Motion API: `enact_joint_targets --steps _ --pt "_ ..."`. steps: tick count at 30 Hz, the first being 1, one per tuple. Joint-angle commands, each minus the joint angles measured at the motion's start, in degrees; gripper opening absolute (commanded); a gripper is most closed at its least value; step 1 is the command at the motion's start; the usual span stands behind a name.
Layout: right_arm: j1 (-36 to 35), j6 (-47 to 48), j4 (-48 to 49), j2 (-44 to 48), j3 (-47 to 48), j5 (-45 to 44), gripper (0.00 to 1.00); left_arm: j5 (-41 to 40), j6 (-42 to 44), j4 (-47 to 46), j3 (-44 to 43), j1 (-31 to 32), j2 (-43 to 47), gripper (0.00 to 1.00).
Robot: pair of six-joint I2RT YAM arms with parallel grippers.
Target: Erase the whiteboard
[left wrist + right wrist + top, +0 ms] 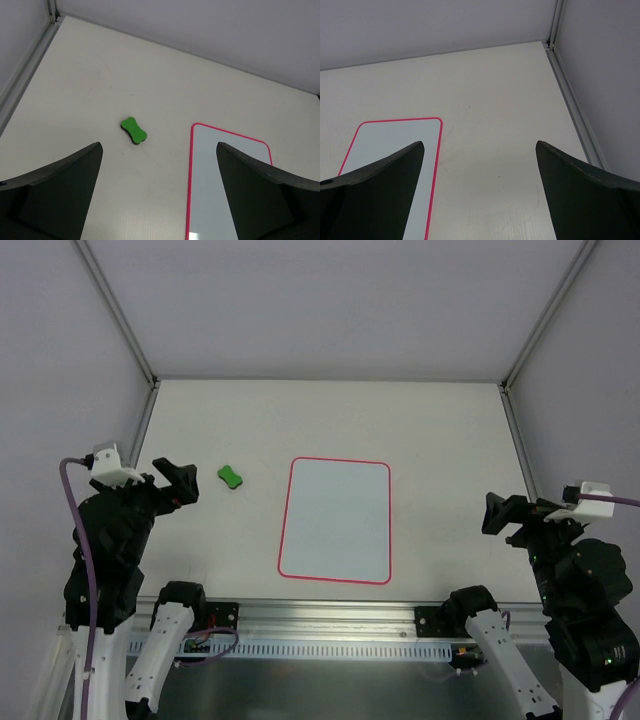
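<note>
The whiteboard (335, 520) lies flat in the middle of the table, white with a thin pink-red border and no marks showing on it. Its left edge shows in the left wrist view (210, 185), its top right corner in the right wrist view (390, 145). A small green eraser (231, 477) rests on the table left of the board, also in the left wrist view (133, 130). My left gripper (175, 480) hangs open and empty just left of the eraser (159, 150). My right gripper (500, 513) stands open and empty to the right of the board (480, 147).
Grey walls with metal corner posts (115, 310) enclose the table on three sides. A metal rail (320, 620) runs along the near edge between the arm bases.
</note>
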State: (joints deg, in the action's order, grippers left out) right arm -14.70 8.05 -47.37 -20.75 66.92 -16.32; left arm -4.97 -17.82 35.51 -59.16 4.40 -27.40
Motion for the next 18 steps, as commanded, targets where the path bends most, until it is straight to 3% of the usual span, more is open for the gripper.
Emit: enact_joint_targets --steps 1,8,18 --pt "0.2 3.3 -0.6 2.6 1.0 -3.0 0.99 0.2 2.9 3.9 -0.8 -0.3 4.7 0.99" --pt "0.1 5.0 -0.1 7.7 -0.7 -4.2 0.99 -2.4 3.5 8.6 -4.5 0.4 12.0 0.99" --pt "0.2 4.8 0.8 8.5 -1.4 -2.4 0.99 -2.4 2.5 9.2 -4.6 1.9 13.8 0.99"
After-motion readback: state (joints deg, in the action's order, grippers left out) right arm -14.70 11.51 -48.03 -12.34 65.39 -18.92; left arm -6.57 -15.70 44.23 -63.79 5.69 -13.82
